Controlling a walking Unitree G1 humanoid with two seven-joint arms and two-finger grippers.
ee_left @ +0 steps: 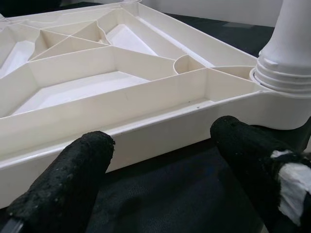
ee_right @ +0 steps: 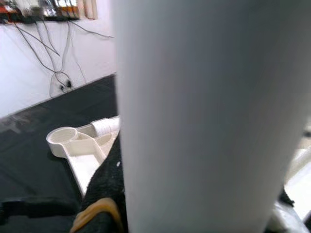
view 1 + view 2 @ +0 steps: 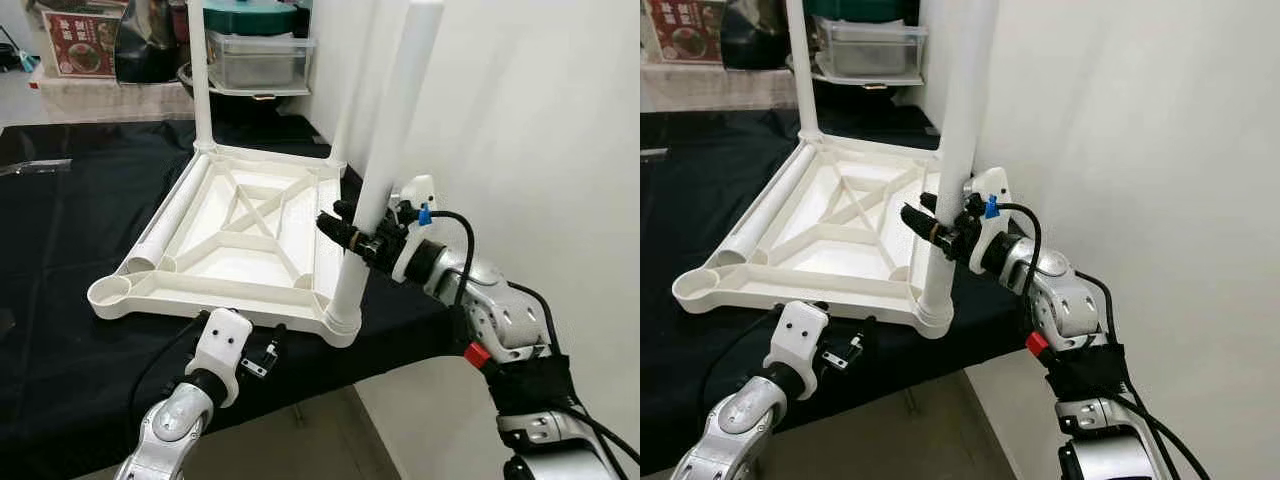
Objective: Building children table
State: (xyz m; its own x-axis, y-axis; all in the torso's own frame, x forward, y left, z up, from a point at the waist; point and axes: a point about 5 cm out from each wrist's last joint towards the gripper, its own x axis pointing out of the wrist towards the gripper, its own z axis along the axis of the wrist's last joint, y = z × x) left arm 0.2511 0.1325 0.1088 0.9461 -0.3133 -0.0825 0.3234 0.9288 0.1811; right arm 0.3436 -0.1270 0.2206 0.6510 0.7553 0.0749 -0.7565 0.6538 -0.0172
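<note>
Tabletop (image 3: 240, 235) lies inverted on the black cloth (image 3: 60, 230), three legs standing in its corner sockets, a fourth leg (image 3: 170, 225) lying loose inside its left rim. Right gripper (image 3: 362, 236) is clamped on the near-right leg (image 3: 385, 170), apparently seating it. Left gripper (image 3: 262, 355) hangs spread apart just before the tabletop's near edge. Next: confirm seating, then fit the loose leg into the empty near-left socket (image 3: 112, 290).
</note>
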